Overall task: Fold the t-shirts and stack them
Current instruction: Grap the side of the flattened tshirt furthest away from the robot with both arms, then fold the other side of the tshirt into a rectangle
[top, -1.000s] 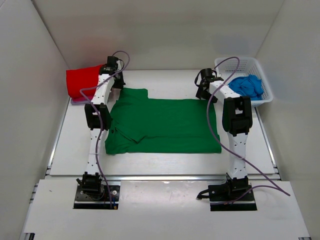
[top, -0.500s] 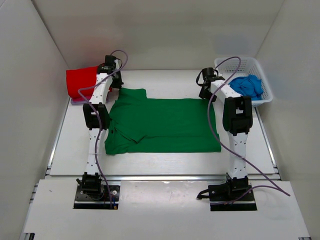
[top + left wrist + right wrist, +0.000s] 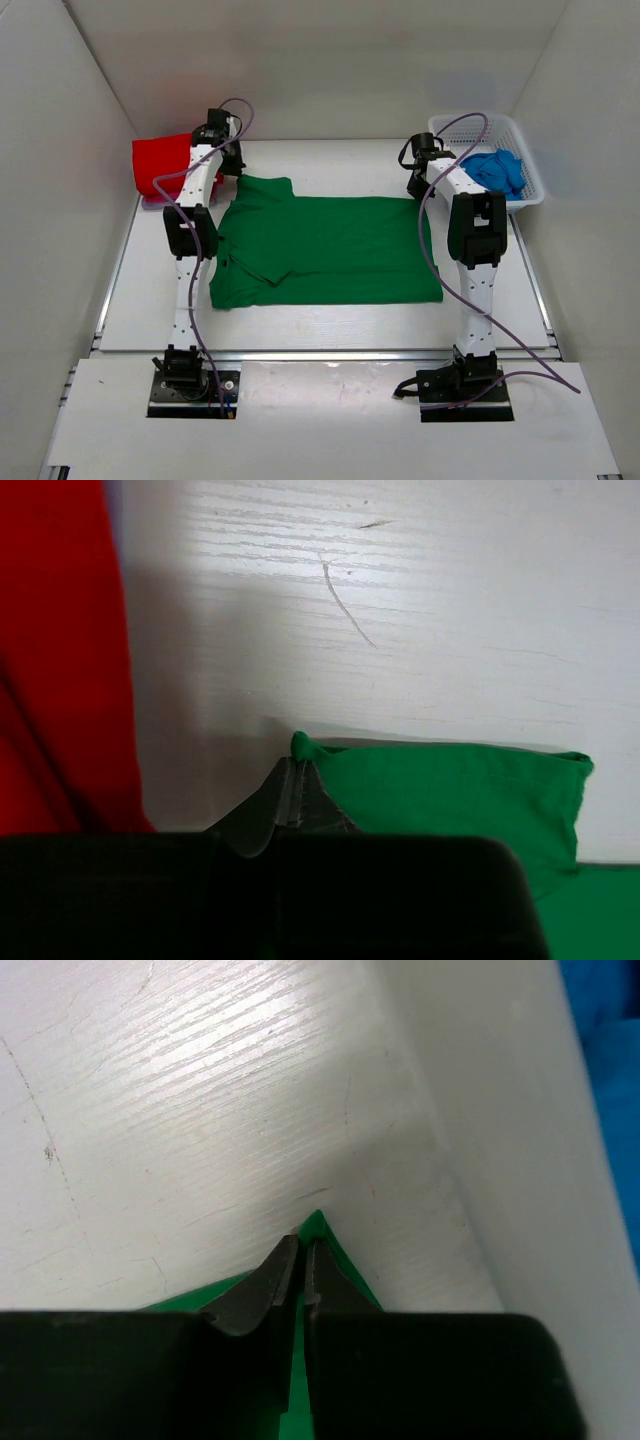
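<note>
The green t-shirt (image 3: pixel 320 250) lies spread flat in the middle of the tabletop (image 3: pixel 330 325), with its neck end toward the left. The left hand (image 3: pixel 298 780) is closed tight on the shirt's far left corner, at a sleeve, and a small green fold pokes up past its tips. The right hand (image 3: pixel 302 1260) is likewise pinched together on the far right corner. A green point shows just beyond its tips, close to the wall of the white basket (image 3: pixel 520 135). A blue t-shirt (image 3: pixel 497 170) sits bunched in that basket. A red t-shirt (image 3: pixel 163 165) lies at the far left edge, just beside the left hand.
</note>
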Robot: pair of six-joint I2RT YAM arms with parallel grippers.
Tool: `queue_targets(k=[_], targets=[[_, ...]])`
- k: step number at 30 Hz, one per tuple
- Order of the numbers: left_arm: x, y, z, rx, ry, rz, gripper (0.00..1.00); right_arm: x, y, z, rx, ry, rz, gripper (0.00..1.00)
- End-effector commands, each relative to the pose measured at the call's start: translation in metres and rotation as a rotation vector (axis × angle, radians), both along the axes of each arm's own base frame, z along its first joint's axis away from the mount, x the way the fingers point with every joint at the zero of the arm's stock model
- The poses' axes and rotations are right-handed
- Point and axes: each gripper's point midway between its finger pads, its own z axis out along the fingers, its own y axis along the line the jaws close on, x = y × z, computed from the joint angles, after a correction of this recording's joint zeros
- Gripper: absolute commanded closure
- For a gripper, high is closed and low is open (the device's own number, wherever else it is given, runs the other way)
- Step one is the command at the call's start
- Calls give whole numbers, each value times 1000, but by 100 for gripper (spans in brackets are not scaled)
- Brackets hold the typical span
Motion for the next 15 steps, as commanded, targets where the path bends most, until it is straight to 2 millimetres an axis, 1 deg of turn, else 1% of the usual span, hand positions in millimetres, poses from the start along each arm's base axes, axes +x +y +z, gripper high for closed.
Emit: queue_targets(k=[1,3,4,5,6,7,8,9,10,12,14,15], targets=[[2,1,85,-28,-137,-15,100,4,1,18,3,-47,5,100],[2,7,99,-28,-159,-15,100,4,5,26,-3,-63,17,100],[1,2,105,-37,-171,-23,100,3,6,27,-4,-69,19,100],[0,-1,105,-44,-167,-26,100,3,7,33,-5,-83,26,100],[-1,-1,111,-49,-175,-30,100,4,9,37,-2,-98,30,100],[-3,3,118,-55,-183,-27,100,5,11,46,9,-120,36,100],[-5,-1,121,-58,-185,-35,100,4,10,48,16,-126,32,100],[-6,-5,126,-64,-192,-54,100,5,16,54,20,-136,60,100],[-9,-2,131,-66,-192,-45,100,5,11,57,15,-140,61,100],[-15,-4,132,-76,-177,-66,100,8,15,67,25,-158,88,100],[-26,-2,127,-76,-137,-74,100,6,16,68,16,-143,118,100],[-29,-9,127,-72,-131,-93,100,4,17,70,4,-135,143,100]])
